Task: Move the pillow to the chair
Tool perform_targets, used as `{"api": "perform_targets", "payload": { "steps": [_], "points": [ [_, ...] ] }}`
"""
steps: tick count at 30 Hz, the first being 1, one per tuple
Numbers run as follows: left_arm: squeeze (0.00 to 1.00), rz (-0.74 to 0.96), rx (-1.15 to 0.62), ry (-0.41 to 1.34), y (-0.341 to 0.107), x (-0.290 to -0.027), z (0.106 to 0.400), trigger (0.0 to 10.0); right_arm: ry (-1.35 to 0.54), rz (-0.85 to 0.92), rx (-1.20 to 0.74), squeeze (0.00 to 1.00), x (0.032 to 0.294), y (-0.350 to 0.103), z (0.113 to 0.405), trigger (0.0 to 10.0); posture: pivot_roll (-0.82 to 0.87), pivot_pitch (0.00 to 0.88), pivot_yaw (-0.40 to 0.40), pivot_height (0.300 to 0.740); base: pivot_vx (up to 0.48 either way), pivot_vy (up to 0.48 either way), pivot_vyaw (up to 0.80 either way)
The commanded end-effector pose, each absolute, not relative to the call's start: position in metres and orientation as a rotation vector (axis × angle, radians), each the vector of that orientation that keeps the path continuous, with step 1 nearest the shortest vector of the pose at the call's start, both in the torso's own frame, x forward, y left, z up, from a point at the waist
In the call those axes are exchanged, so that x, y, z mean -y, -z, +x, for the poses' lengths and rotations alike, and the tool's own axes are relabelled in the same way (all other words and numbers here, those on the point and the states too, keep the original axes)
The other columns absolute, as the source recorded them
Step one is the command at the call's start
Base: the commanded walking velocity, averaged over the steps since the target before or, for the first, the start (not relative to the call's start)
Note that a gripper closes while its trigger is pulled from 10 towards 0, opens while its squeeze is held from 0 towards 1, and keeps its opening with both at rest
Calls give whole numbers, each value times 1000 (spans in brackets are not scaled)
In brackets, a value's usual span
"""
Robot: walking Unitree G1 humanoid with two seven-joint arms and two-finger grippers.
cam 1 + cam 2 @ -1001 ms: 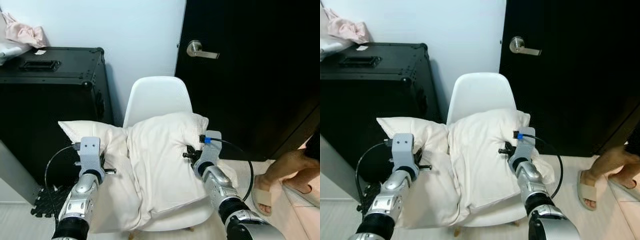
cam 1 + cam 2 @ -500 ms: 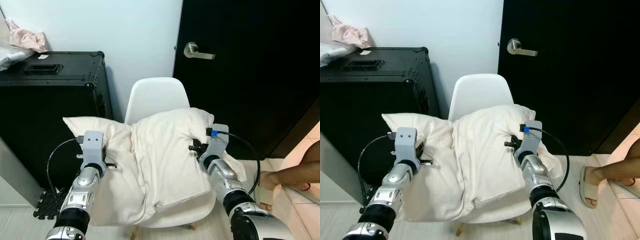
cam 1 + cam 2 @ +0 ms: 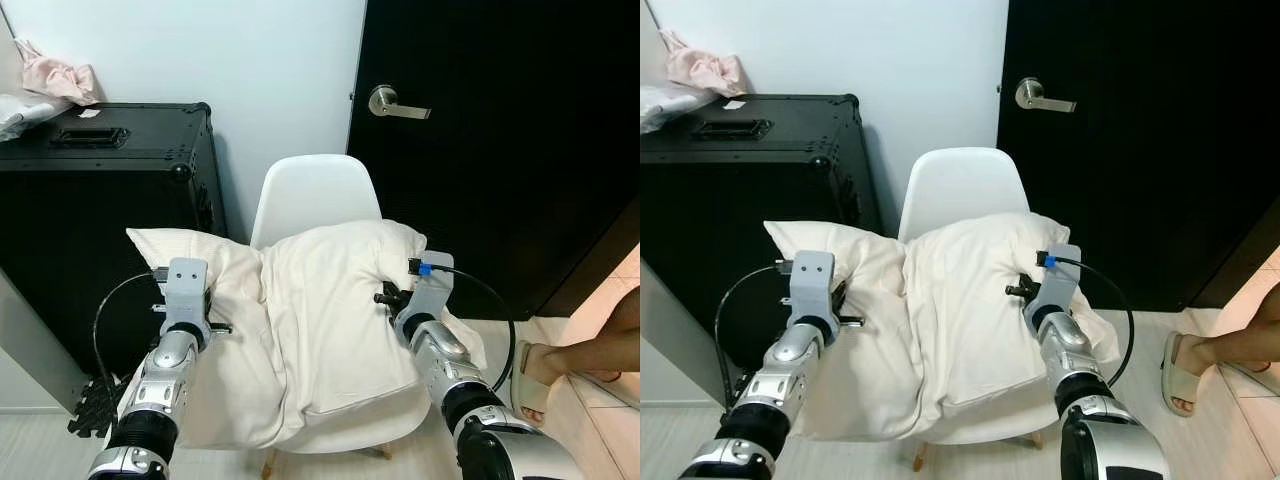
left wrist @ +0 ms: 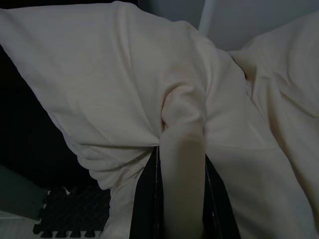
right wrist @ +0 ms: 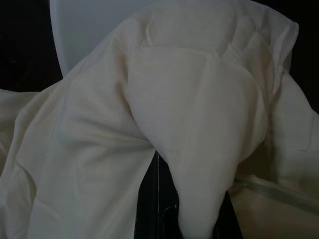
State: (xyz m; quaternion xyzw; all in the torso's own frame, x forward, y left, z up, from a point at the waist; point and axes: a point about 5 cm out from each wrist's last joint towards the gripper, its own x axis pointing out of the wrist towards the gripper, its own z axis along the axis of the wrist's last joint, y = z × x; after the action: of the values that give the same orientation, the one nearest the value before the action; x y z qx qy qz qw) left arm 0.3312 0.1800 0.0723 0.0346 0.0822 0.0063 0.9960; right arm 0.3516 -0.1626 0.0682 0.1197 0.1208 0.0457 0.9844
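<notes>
black case (image 3: 100,200) left of chair (image 3: 315,195), dark door (image 3: 500,150) behind

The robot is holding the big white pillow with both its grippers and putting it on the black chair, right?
Not quite: the chair is white, not black, as the left eye view shows. The rest holds: the left gripper and the right gripper each pinch a fold of the pillow over the seat.

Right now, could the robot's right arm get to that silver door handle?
Probably not. The right gripper is shut on a fold of the pillow over the white chair, and the door handle sits well above and beyond it. It would likely have to let go first.
</notes>
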Motion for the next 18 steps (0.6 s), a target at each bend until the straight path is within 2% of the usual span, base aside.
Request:
{"api": "perform_targets", "payload": {
  "steps": [1,11,18],
  "points": [
    [0,104,-132,2,-78,-180,334,10000,-93,261,-193,0,160,-76,356,10000,37,48,-25,685,0,0,0],
    [0,112,-118,-4,-82,-180,338,10000,-92,250,-209,0,160,-73,354,10000,47,38,-17,646,0,0,0],
    [0,96,-118,8,-82,-178,339,10000,-84,254,-201,0,160,-72,353,10000,51,39,-10,646,0,0,0]
  ]
}}
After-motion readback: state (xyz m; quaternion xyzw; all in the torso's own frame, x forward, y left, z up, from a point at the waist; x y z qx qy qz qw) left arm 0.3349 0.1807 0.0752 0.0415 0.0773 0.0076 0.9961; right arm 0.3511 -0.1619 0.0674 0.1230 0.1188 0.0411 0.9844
